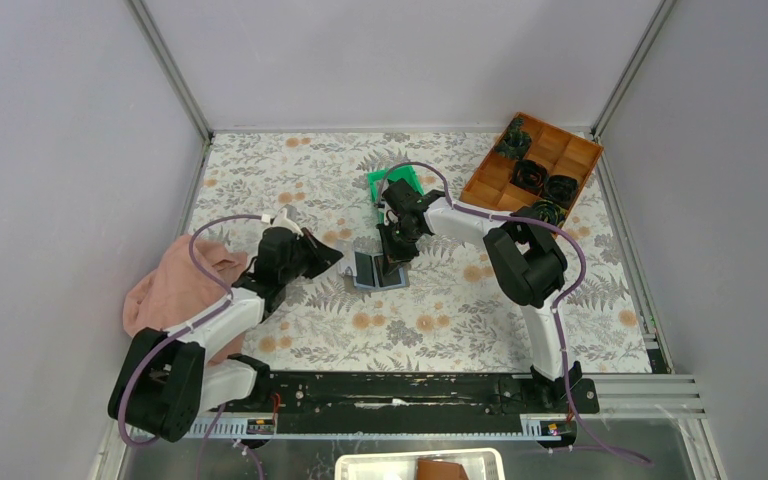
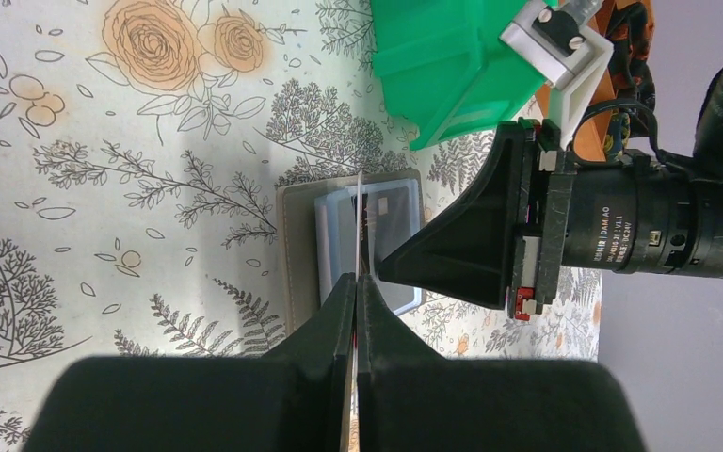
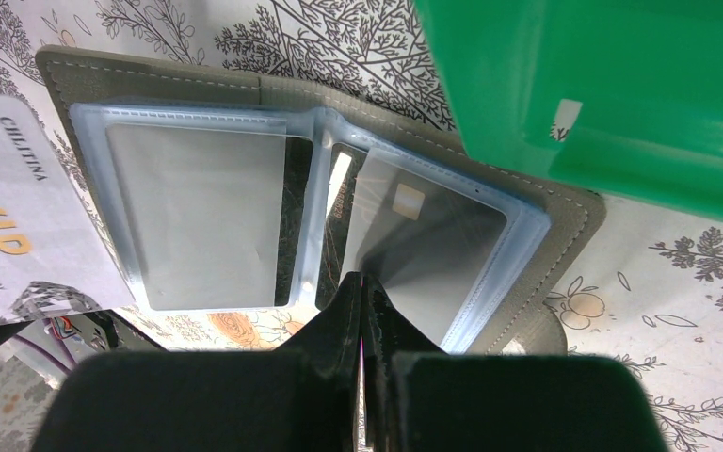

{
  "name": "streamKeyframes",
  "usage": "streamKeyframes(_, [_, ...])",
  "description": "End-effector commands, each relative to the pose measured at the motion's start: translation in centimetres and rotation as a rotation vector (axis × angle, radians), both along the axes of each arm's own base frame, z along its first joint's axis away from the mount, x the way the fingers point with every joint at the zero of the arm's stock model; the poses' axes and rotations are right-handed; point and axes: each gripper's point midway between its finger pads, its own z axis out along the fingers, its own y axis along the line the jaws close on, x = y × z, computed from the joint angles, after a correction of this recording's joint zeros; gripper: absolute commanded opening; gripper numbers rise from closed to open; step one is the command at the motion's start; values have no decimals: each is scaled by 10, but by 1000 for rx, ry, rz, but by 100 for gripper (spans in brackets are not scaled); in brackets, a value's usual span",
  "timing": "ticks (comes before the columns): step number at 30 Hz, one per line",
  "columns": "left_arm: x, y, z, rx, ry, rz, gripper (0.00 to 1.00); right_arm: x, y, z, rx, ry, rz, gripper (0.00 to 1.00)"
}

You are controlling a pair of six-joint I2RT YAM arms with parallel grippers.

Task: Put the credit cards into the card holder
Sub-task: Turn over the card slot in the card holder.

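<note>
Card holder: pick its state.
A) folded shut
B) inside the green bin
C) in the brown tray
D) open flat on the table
D: the card holder lies spread open on the table, clear sleeves up, beside the green bin.

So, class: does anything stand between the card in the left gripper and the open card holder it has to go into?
Nothing visible does. The card, clamped in the left gripper, overlaps the outer edge of the card holder. The right gripper is shut at the middle fold, beside that path rather than across it.

Plain grey walls (image 1: 60, 150), floral tabletop (image 1: 290, 170)
</note>
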Motion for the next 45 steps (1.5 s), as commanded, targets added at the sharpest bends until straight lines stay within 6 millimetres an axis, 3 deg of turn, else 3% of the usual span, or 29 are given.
streamKeyframes(1, [10,2,17,28,-68,8,0,-4,-9,-17,-56,24,0,0])
streamKeyframes(20, [8,6,17,45,-70,17,0,-4,-9,-19,-56,28,-7,0])
streamKeyframes(45, [5,7,2,69,-37,6,0,-5,-9,-21,-58,34,-6,0])
